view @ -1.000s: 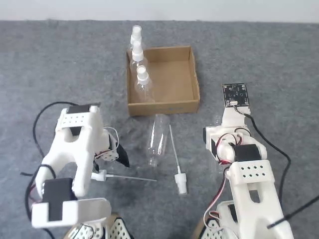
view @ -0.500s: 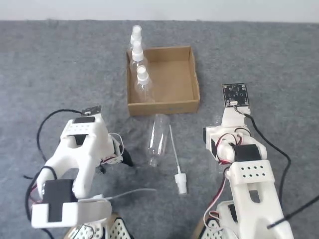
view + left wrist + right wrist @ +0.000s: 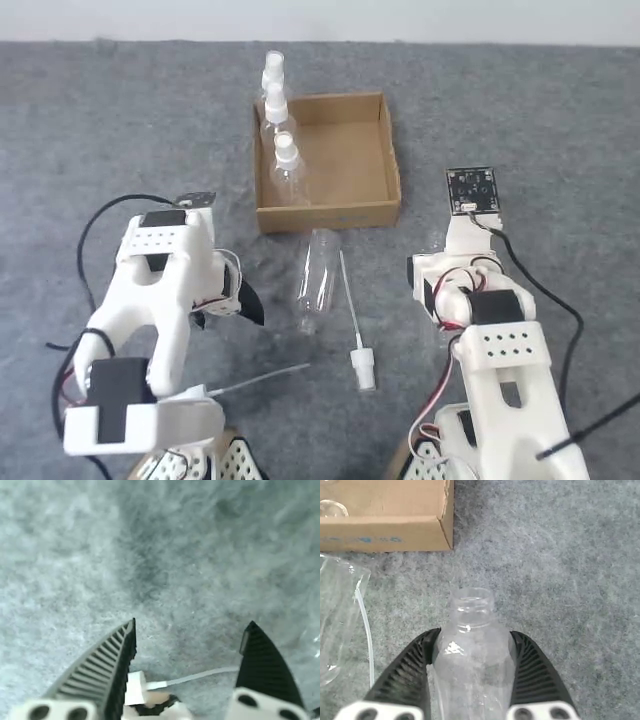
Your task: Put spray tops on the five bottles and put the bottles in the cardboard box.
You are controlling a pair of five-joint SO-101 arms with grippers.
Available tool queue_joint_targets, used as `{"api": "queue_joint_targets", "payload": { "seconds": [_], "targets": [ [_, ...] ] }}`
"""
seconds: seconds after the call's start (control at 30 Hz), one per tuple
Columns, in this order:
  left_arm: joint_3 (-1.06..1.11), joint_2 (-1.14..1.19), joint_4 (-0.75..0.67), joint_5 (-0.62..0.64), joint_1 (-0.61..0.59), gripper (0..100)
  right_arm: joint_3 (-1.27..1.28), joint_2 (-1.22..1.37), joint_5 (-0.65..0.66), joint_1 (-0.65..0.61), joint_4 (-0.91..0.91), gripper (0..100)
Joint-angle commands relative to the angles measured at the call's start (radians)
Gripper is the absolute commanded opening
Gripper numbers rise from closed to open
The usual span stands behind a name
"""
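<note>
My right gripper (image 3: 475, 635) is shut on a clear bottle (image 3: 472, 645) with an open neck that points toward the cardboard box (image 3: 345, 160). My left gripper (image 3: 225, 308) is open over the carpet at the left. On the near side of its fingers (image 3: 112, 665) lies a white spray top (image 3: 135, 687), and its thin tube (image 3: 265, 380) sticks out to the right. A second topless bottle (image 3: 318, 280) lies in front of the box. Beside it lies another spray top (image 3: 362, 368) with a long tube. Three bottles with tops (image 3: 288, 170) line the box's left wall.
The grey carpet (image 3: 540, 130) covers the whole table. The farthest capped bottle (image 3: 272, 68) pokes past the box's back left corner. The box's right half holds nothing. Cables trail from both arms near the front edge.
The left arm shifted a little. The spray top's tube moved from lying flat in front of that gripper toward the near edge and now slants. The right arm kept still.
</note>
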Motion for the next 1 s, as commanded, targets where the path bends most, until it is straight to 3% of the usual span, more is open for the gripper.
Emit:
{"api": "queue_joint_targets", "payload": {
  "seconds": [0.0, 0.2, 0.33, 0.5, 0.67, 0.97],
  "targets": [
    [-0.044, -0.043, 0.018, -0.141, 0.005, 32, -0.015, -0.035, 0.011, 0.015, -0.024, 0.9],
    [-0.031, -0.232, 0.118, -0.396, 0.018, 32, -0.015, -0.035, 0.011, 0.015, -0.024, 0.9],
    [0.028, -0.358, 0.157, -0.512, 0.094, 32, -0.015, -0.035, 0.011, 0.015, -0.024, 0.9],
    [0.214, -0.466, 0.031, -0.523, 0.253, 31, -0.015, -0.035, 0.011, 0.015, -0.024, 0.9],
    [0.355, -0.497, -0.123, -0.52, 0.356, 22, -0.015, -0.035, 0.011, 0.015, -0.024, 0.9],
    [0.401, -0.497, -0.157, -0.52, 0.427, 18, -0.015, -0.035, 0.011, 0.015, -0.024, 0.9]
  ]
}}
